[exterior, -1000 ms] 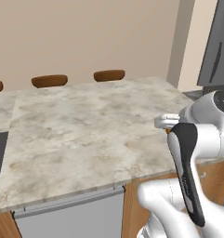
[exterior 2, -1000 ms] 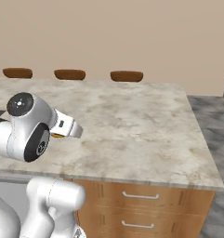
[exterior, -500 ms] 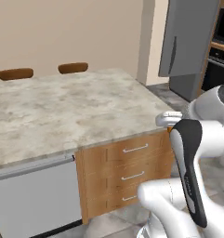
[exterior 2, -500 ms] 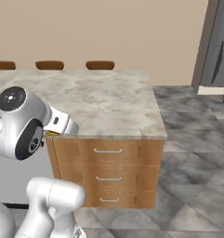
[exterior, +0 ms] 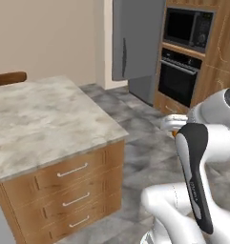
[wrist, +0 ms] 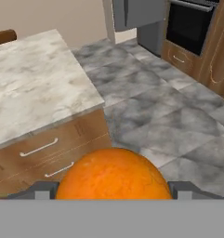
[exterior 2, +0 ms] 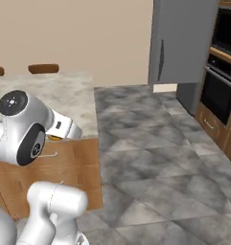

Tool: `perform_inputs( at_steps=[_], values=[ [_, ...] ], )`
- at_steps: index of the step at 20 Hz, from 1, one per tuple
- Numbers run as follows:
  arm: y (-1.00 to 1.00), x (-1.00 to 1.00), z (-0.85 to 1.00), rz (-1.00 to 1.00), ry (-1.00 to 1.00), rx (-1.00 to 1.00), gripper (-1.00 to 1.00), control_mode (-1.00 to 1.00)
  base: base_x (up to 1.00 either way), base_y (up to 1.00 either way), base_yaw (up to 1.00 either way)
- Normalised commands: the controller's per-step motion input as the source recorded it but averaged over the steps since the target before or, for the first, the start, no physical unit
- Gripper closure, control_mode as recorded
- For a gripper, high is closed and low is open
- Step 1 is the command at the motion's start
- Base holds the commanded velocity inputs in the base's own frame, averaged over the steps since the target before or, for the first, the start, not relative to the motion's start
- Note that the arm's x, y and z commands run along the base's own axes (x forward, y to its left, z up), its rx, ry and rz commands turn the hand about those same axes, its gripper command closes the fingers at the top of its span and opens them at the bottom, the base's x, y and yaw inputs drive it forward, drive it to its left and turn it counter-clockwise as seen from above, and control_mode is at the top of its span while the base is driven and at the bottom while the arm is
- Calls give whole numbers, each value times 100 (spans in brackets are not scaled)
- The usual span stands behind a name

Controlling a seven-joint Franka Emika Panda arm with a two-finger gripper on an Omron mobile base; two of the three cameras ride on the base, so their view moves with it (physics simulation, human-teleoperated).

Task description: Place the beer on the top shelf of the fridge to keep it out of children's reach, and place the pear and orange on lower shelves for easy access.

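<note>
a: going from the left, what's there?

b: a marbled grey-and-cream stone tabletop (exterior: 45,119) on a wooden cabinet with three drawers (exterior: 68,190). farther right, across the grey tiled floor (exterior 2: 155,143), stands the tall grey fridge (exterior: 135,40) with its door shut, then a black built-in oven (exterior: 181,78).

a: and the hand?

b: the hand (wrist: 113,188) is pinching the round bright orange fruit (wrist: 113,174); a dark finger tip (wrist: 43,189) sits at either side of it, spread wide to fit. in the right base view a sliver of orange shows just under the wrist.

a: so how far along is the task?

b: my judgement: the orange is picked up and being carried towards the fridge, well apart from it. the door must be opened and the orange set on a lower shelf. i can't tell where the beer and pear stand.
</note>
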Motion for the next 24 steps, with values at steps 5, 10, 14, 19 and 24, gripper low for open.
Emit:
perform_inputs(
  at_steps=[5, 10, 14, 19, 24],
  values=[
    [0, 0, 0, 0, 0, 0, 100, 100, 81, -100, -4],
    [0, 0, 0, 0, 0, 0, 100, 100, 95, -100, 12],
    [0, 0, 0, 0, 0, 0, 100, 100, 99, -95, 29],
    [0, 0, 0, 0, 0, 0, 100, 100, 100, -56, 38],
    [0, 0, 0, 0, 0, 0, 100, 100, 100, -14, 31]
  ],
)
